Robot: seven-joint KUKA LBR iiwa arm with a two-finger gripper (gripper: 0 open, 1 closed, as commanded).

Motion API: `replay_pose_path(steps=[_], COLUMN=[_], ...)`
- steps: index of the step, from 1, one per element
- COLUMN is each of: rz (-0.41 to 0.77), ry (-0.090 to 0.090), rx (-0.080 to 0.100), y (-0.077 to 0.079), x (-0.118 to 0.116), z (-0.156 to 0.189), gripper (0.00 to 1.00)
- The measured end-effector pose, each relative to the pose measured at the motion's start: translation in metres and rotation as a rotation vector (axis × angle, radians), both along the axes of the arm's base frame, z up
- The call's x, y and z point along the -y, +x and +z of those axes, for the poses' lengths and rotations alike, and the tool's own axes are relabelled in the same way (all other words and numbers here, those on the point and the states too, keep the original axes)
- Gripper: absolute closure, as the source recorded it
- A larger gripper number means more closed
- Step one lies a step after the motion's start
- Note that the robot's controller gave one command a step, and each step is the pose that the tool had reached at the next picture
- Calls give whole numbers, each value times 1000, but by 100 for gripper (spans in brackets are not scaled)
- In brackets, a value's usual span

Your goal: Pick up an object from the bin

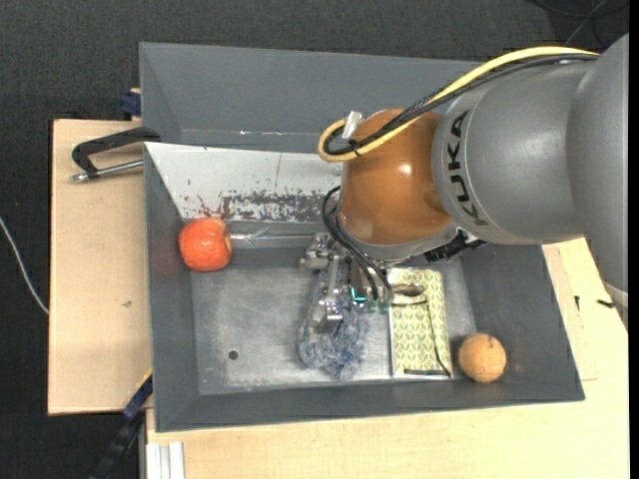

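Camera view: grey bin (236,319), arm (534,158) in from the right, orange wrist cover (392,183) over the bin's middle; gripper (330,310) hangs low at the near middle, right above a blue-grey crumpled cloth-like lump (333,350); contact not clear; jaws open or closed, cannot tell, tool too cluttered. Just right of the lump lies a flat green-patterned packet (419,329); tan ball (482,357) at the near right corner; orange ball (205,244) far left, well apart from the gripper. Step, as a judgement: descent or grasp over the lump, nothing visibly lifted yet. Next move probably calls for closing firmly on the lump, then a straight lift; soft material may slip or trail; keep clear of the packet's edge.
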State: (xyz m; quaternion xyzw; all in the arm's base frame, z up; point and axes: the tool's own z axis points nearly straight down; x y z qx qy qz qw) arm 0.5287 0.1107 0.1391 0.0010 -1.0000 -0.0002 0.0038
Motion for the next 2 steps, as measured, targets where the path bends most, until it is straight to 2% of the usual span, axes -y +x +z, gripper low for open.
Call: replay_pose_path(steps=[1, 2], rz=[-1, 256], ry=[1, 5], rx=[7, 8], y=[1, -32], x=[1, 28], z=[4, -64], gripper=[0, 100])
